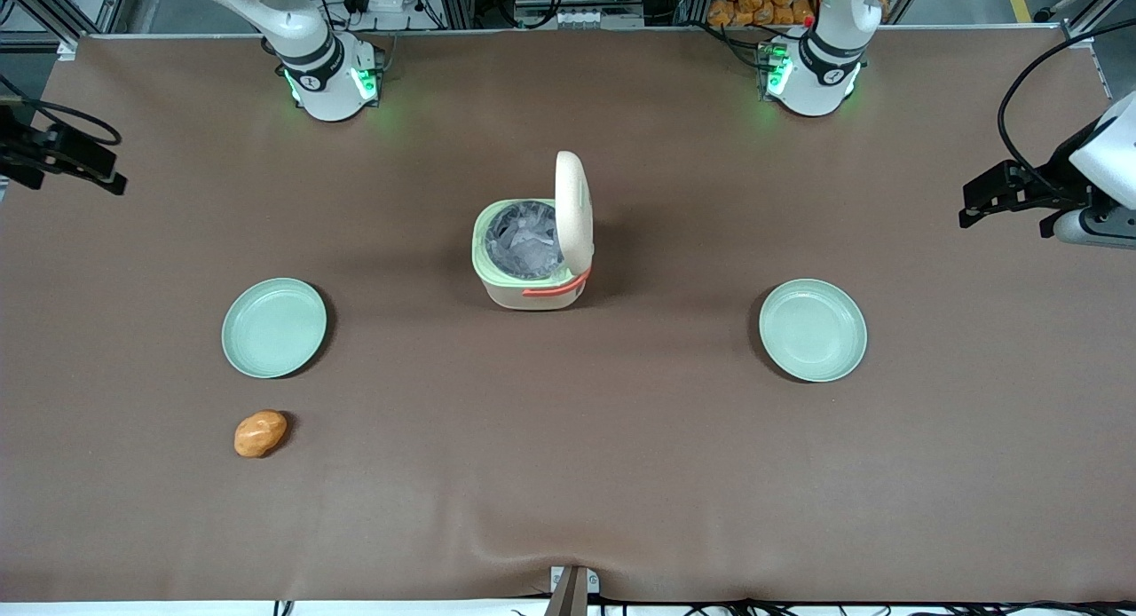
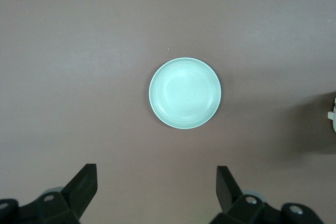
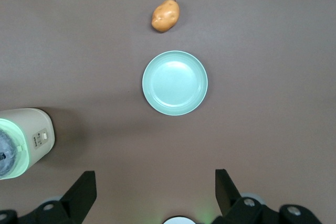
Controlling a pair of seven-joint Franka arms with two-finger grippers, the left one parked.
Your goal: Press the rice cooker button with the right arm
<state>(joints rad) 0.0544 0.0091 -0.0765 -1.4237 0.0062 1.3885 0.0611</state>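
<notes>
The rice cooker stands at the middle of the table. Its cream lid is swung up and the pot inside shows grey. A coral-orange band runs along its side. In the right wrist view the rice cooker shows a small button panel on its side. My right gripper hangs well above the working arm's end of the table, far from the cooker. In its wrist view the gripper is wide open and empty, above bare tablecloth beside a green plate.
A pale green plate lies toward the working arm's end, with a potato nearer the front camera. The potato also shows in the right wrist view. A second green plate lies toward the parked arm's end and shows in the left wrist view.
</notes>
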